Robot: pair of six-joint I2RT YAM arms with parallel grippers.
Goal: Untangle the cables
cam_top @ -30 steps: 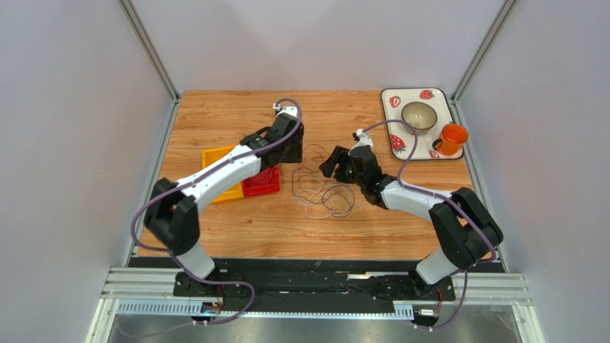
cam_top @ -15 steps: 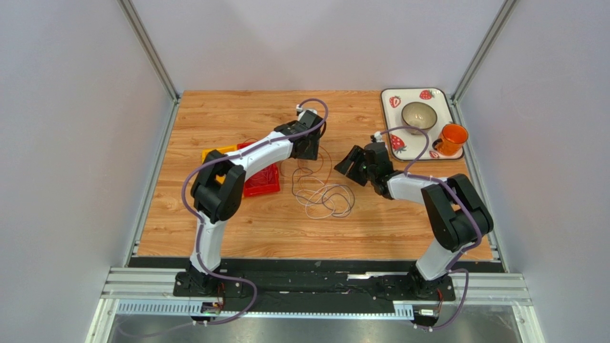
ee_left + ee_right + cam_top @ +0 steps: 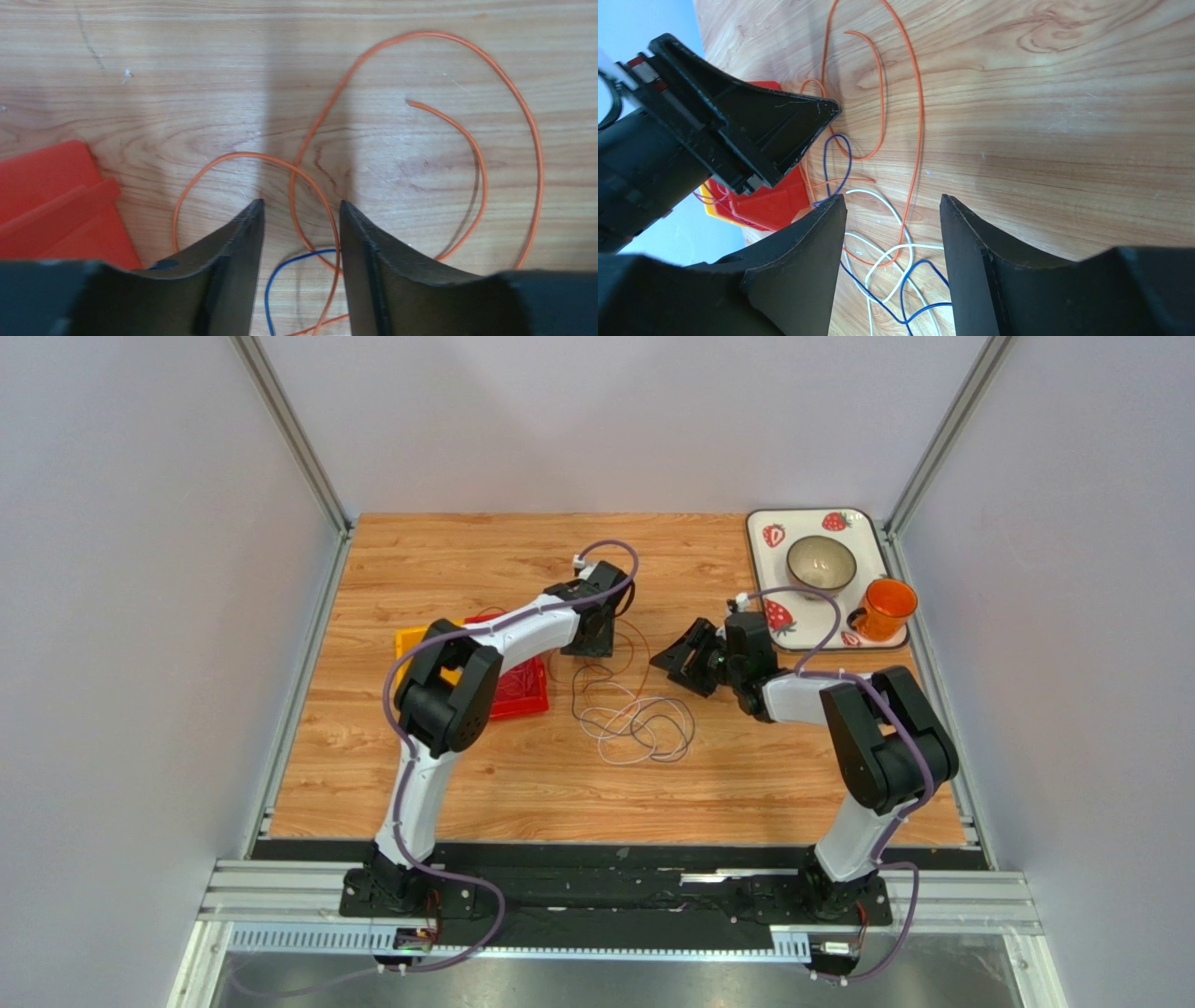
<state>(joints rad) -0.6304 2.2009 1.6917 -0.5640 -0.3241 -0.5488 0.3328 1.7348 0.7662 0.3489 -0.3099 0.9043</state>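
Observation:
The cables (image 3: 631,711) lie in a loose tangle on the wooden table between the two arms. In the left wrist view an orange cable (image 3: 421,140) loops on the wood and a blue cable (image 3: 281,280) runs between the fingers. My left gripper (image 3: 298,210) is open, low over the tangle's far left part, with orange strands between its fingers. My right gripper (image 3: 892,199) is open and empty, to the right of the tangle. It looks at orange (image 3: 917,105), white (image 3: 892,203) and blue (image 3: 840,161) cables crossing each other. My left gripper (image 3: 773,133) also shows there.
A red bin (image 3: 512,689) and a yellow bin (image 3: 421,651) sit left of the tangle under the left arm. A strawberry-print tray (image 3: 821,602) at the back right holds a bowl (image 3: 822,560) and an orange cup (image 3: 884,606).
The left arm lowered its gripper over the far left of the tangle. The right gripper came down a little, beside the tangle.

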